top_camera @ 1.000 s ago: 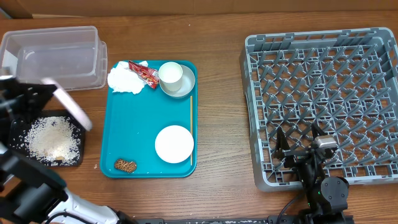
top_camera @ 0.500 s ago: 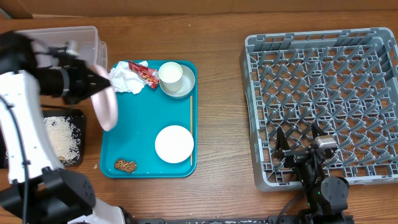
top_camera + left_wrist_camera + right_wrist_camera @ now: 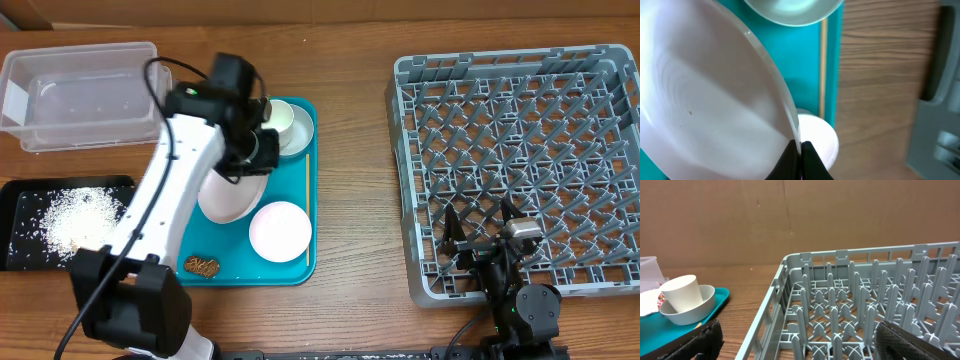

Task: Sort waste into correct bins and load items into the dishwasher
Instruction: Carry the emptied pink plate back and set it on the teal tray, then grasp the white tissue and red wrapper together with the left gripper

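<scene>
Large plate: the large round pale white-pink plate [image 3: 230, 192] hangs tilted over the middle of the teal rectangular plastic serving tray [image 3: 190, 235]; whether its lower edge touches the tray cannot be told.
Left gripper: the left gripper [image 3: 800, 150] has its dark fingers pressed onto the plate's thin rim, pinching it edge-on.
Small plate: the small round white-pink plate [image 3: 280, 231] lies flat on the tray, just beside the large plate's near edge.
Bowl and cup: the greyish-white bowl [image 3: 298, 136] sits in the tray's far right corner with the small white cup [image 3: 282, 112] standing inside it.
Food piece: the small brown food piece [image 3: 202, 266] lies in the tray's near left corner.
Stick: the thin wooden stick [image 3: 307, 205] lies along the tray's right side.
Napkin: a crumpled white paper napkin [image 3: 646, 305] shows at the left edge of the right wrist view, next to the bowl.
Rice: loose white rice grains [image 3: 75, 215] are heaped in the shallow black rectangular tray [image 3: 20, 190].
Tub: the clear plastic rectangular tub [image 3: 80, 95] stands just beyond the black tray.
Rack: the large square grey plastic dish rack [image 3: 520, 160] stands well apart to the right on the wooden table [image 3: 360, 150].
Right gripper: the right gripper [image 3: 488, 236] sits at the rack's near edge, fingers spread wide, gripping nothing.
</scene>
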### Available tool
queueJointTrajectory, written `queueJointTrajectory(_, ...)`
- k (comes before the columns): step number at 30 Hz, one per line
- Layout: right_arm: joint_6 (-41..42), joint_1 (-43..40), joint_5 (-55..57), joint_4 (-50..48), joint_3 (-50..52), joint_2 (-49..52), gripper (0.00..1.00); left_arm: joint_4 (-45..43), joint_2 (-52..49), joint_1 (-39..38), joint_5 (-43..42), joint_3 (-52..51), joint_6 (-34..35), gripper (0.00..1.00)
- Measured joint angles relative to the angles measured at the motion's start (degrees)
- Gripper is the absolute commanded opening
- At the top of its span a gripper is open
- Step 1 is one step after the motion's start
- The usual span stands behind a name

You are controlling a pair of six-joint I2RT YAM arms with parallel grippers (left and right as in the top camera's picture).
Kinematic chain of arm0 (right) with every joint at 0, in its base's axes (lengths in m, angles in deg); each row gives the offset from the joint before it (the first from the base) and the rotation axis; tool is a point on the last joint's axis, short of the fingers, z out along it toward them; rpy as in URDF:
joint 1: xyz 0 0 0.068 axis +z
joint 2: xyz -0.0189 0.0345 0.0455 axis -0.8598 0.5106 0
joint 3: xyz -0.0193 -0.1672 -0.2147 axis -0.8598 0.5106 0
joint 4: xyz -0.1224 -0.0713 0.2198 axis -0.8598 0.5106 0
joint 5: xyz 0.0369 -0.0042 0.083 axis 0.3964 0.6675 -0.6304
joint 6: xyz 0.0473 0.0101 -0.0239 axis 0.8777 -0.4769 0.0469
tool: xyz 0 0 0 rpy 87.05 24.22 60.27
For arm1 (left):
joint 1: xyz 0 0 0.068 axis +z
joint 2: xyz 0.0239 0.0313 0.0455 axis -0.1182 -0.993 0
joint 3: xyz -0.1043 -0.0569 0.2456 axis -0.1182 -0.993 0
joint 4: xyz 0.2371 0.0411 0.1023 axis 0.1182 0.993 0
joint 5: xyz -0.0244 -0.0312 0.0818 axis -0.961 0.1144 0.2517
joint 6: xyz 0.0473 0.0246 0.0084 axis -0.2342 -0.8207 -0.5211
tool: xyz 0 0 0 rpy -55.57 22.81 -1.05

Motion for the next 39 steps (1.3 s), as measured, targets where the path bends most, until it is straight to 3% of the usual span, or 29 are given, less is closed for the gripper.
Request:
queueJointTrajectory(10, 0.0, 0.0, 0.0, 0.0, 0.0, 0.0, 1.0, -9.8, -0.2, -2.1, 12.0, -7.0, 6.3, 0.04)
queueJointTrajectory(21, 0.0, 0.0, 0.0, 0.0, 0.0, 0.0, 1.0, -16.7, -0.2, -2.1, 12.1, -15.5, 6.7, 0.04)
queueJointTrajectory(23, 0.0, 0.0, 0.0, 0.0, 0.0, 0.0, 1.0, -16.7, -0.2, -2.1, 12.1, -16.2, 6.7, 0.09)
queueJointTrajectory(26, 0.0, 0.0, 0.0, 0.0, 0.0, 0.0, 1.0, -16.6, -0.2, -2.1, 12.1, -17.0, 6.6, 0.38)
queueJointTrajectory(33, 0.0, 0.0, 0.0, 0.0, 0.0, 0.0, 1.0, -15.8, -0.2, -2.1, 11.4, -16.9, 7.6, 0.45)
queueJointTrajectory(39, 0.0, 0.0, 0.0, 0.0, 0.0, 0.0, 1.0, -8.3, -0.2, -2.1, 9.7, -11.7, 7.7, 0.54)
